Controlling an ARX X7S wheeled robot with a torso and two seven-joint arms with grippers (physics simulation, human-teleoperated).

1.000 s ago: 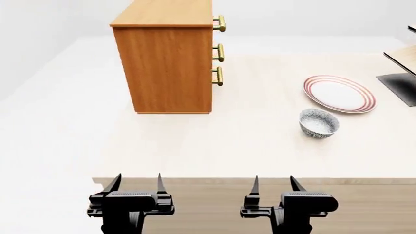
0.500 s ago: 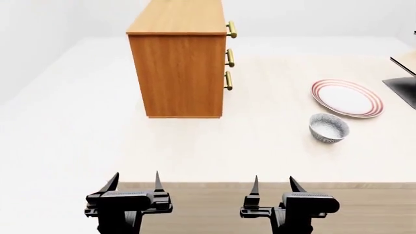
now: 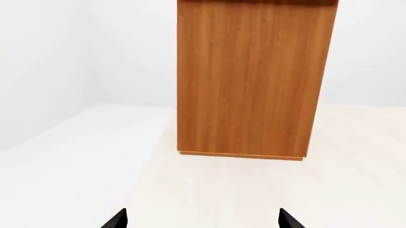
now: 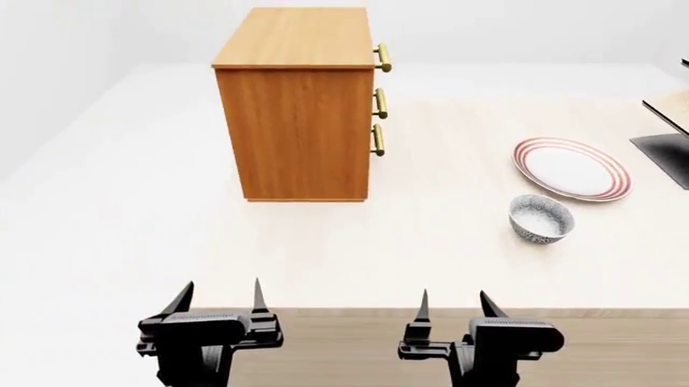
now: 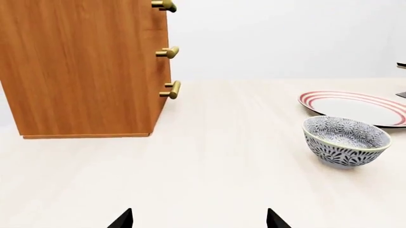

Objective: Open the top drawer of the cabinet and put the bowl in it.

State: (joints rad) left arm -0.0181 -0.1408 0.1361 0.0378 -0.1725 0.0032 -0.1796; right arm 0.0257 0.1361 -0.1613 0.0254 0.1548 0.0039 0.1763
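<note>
Nearest to me, both arms hang at the front edge of the counter [image 4: 129, 242]. The left gripper [image 4: 219, 297] and the right gripper [image 4: 453, 304] each stand with fingers spread wide, holding nothing and touching nothing.

Further in, on the right, the bowl [image 4: 540, 218] sits upright on the counter, just in front of the red-ringed plate [image 4: 570, 168] and well apart from the cabinet [image 4: 296, 121]. It looks like glazed ceramic: stiff, fairly light, probably slick and liable to chip if dropped. I would judge the rim the place to pinch, one finger inside and one outside the wall, since the belly looks too round to hold securely.

Beyond, on the left, the cabinet presents its plain side to the robot, its three brass handles poking out toward the right. The top drawer [image 4: 377, 50] is shut. Its bar handle [image 5: 164, 5] is rigid and offers a firm grip across the bar; the drawer likely slides with a steady pull.

I can read no brand, label or writing anywhere.
</note>
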